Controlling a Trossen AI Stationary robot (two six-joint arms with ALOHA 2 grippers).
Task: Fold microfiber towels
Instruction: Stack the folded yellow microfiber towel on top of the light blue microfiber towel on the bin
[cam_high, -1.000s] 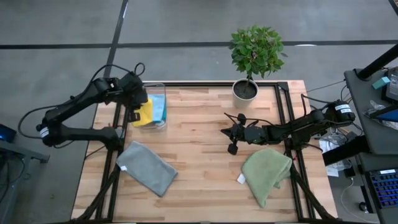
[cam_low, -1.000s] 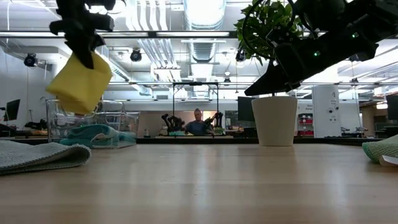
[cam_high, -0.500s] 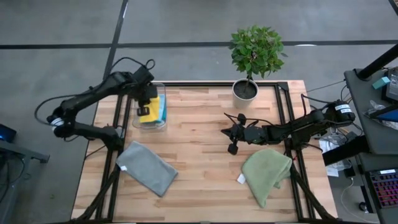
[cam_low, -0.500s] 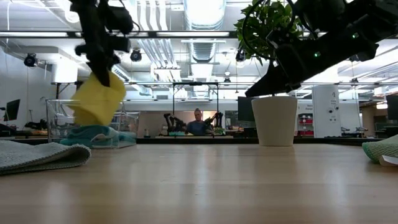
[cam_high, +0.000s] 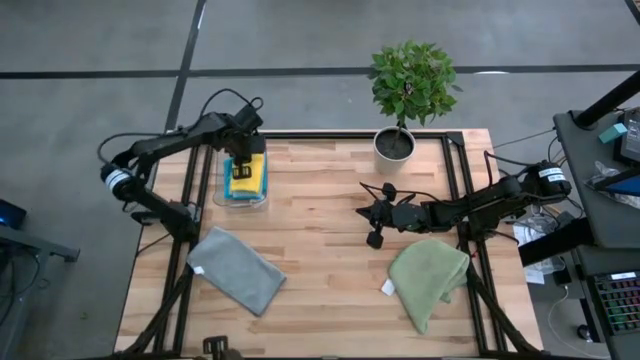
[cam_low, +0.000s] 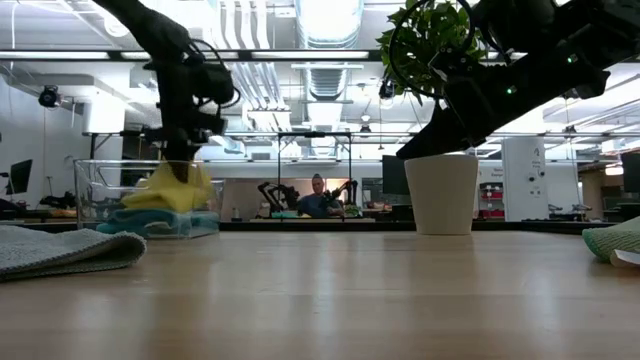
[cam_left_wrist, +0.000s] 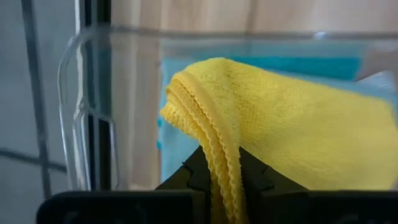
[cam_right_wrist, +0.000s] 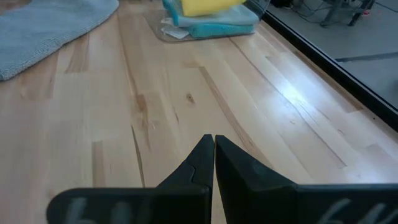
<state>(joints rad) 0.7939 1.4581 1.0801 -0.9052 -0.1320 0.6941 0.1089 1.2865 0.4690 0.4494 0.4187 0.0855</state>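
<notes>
Your left gripper (cam_left_wrist: 222, 180) has carried the folded yellow towel (cam_left_wrist: 280, 134) down into the bin (cam_high: 222, 188), pinching its ribbed edge; its wrist view shows the grip.

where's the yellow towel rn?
In the high view the yellow towel is at the table's far left, inside the clear bin on top of the teal towel, pinched by the left gripper.
</notes>
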